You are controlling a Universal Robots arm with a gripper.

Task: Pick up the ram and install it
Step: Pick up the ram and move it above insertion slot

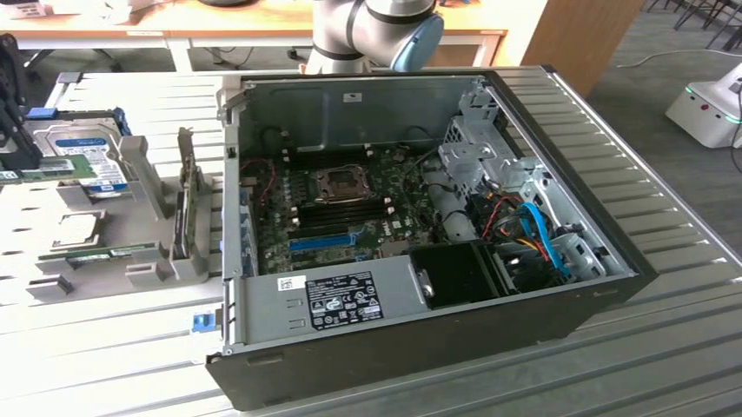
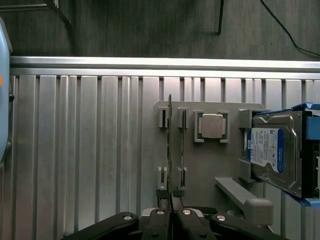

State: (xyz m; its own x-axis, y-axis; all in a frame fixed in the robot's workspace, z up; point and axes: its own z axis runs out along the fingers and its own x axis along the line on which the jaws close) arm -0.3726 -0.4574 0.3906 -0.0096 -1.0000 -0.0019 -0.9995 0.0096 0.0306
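The counter [image 1: 672,347] is a broad top of ribbed, pale metal slats, evenly lit with soft sheen and no hard shadows. Behind it in the exterior view stands a light wooden desk [image 1: 232,36] on a white frame, with a tall wooden panel [image 1: 579,35] towards the exterior view's right. Past that lies grey floor [image 1: 649,52], possibly carpet, where dark chair legs [image 1: 696,13] and a white unit [image 1: 707,109] with a green light stand. In the wrist view a black cable [image 2: 280,25] trails across the dark floor beyond the counter's edge.
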